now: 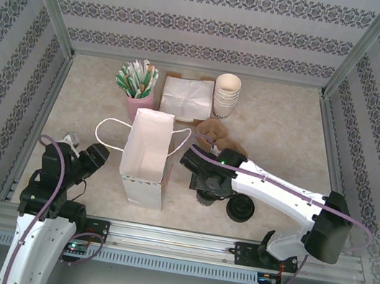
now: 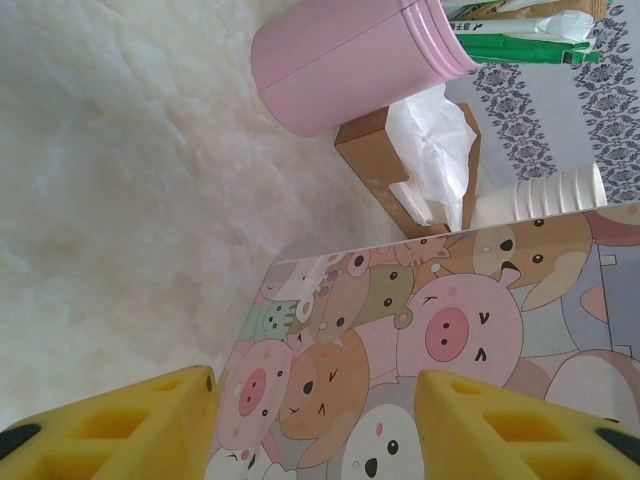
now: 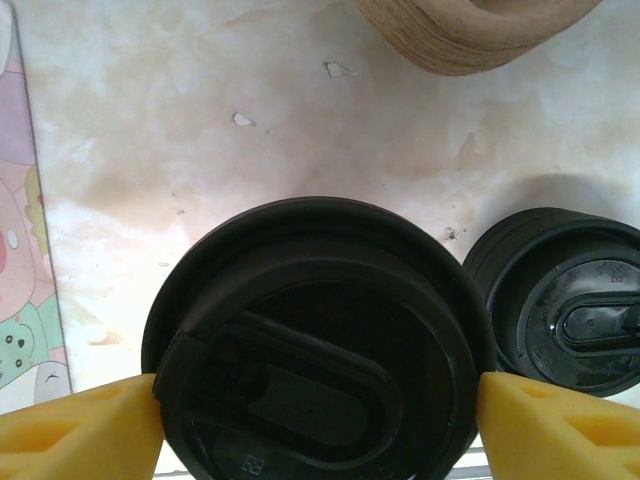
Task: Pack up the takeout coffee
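The takeout coffee (image 3: 320,340) stands on the table just right of the paper bag, its round black lid facing up at my right wrist camera. My right gripper (image 3: 318,420) straddles it from above, and a yellow finger (image 3: 90,430) rests against each side of the lid's rim. From above, the right gripper (image 1: 205,184) covers the cup, with a dark sliver of it (image 1: 204,197) showing below. The white paper bag (image 1: 146,151) stands open-topped, its cartoon-animal side (image 2: 430,340) in front of my left gripper (image 2: 315,430). That gripper (image 1: 89,158) is open and holds nothing.
A loose black lid (image 1: 241,209) lies right of the coffee (image 3: 570,300). Brown pulp cup carriers sit behind it. At the back stand a pink cup of sachets (image 1: 137,108), a napkin box (image 1: 185,96) and stacked cream cups (image 1: 226,93).
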